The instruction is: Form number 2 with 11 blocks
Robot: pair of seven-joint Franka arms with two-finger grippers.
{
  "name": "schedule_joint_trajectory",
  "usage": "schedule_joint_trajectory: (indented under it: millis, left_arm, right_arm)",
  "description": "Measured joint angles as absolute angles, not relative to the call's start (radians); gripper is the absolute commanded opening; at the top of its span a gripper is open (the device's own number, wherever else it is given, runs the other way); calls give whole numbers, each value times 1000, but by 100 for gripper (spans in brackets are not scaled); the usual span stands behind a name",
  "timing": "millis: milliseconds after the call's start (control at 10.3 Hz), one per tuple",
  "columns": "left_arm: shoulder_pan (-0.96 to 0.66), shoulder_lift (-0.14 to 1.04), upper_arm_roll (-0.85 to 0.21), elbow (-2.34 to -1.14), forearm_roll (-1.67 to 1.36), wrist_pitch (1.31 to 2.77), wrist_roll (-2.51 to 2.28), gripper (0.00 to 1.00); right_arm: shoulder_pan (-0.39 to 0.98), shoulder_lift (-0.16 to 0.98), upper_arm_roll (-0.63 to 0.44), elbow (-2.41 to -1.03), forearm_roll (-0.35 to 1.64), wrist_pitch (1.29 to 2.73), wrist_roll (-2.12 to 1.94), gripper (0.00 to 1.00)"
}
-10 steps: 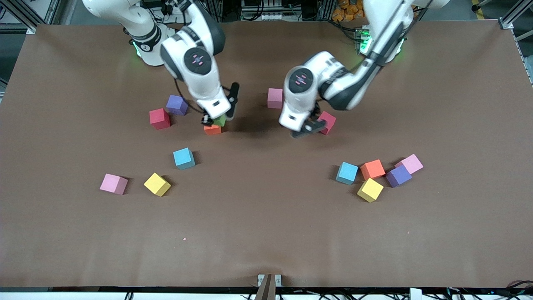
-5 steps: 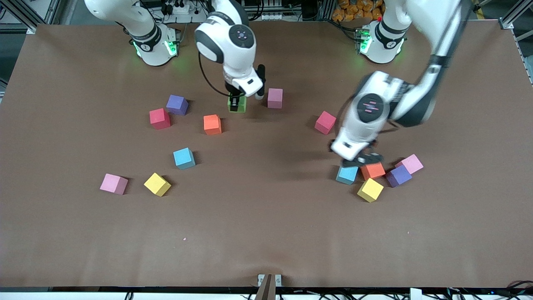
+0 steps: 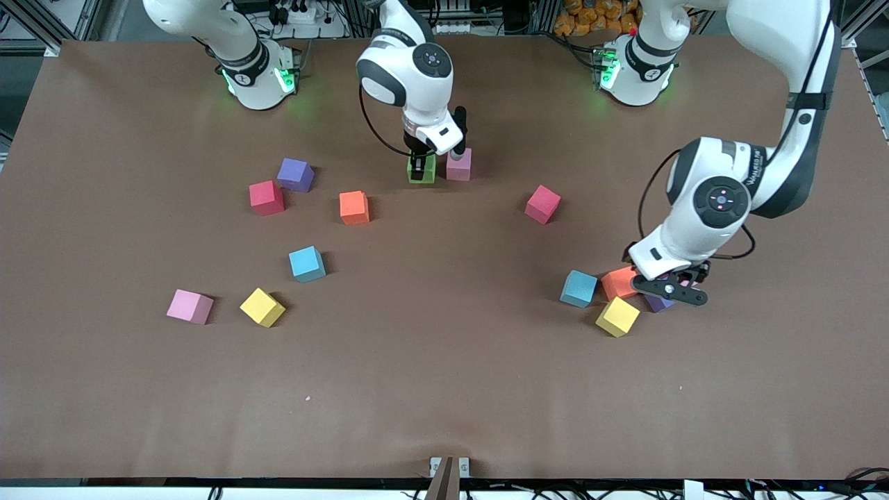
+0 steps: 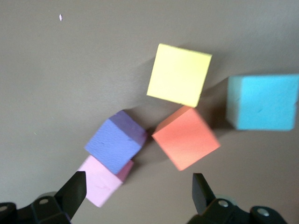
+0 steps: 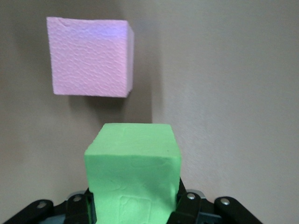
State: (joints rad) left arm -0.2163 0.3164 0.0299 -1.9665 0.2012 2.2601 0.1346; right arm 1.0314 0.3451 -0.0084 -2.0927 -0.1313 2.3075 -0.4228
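Meanwhile right gripper (image 3: 421, 165) clamps matte green cube (image 3: 421, 171) — left gripper (image 3: 668, 287) gapes empty.

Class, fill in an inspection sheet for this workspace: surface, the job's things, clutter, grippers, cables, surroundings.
Surface: brown table, a few small specks.
Job's things: green block beside a pink block; other blocks scattered; no number 2 formed.
Clutter: purple cube by the red block; second purple cube in the cluster.
Grippers: right gripper shut on green block; left gripper open over the cluster.
Cables: black cable on right arm.
Surroundings: aluminium frame.
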Motion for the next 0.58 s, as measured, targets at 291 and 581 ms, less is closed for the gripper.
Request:
schedule_joint_trajectory:
  millis: [291, 581]
  left_arm:
    - [-216, 318, 123, -2030, 202, 2385, 448, 100]
    - [-188, 329, 170, -2094, 202, 2479, 597, 100]
  right_arm:
    - [1053, 377, -8, -2090, -126, 2333, -416, 28]
    - [1058, 405, -6, -2090, -119, 2369, -416, 29]
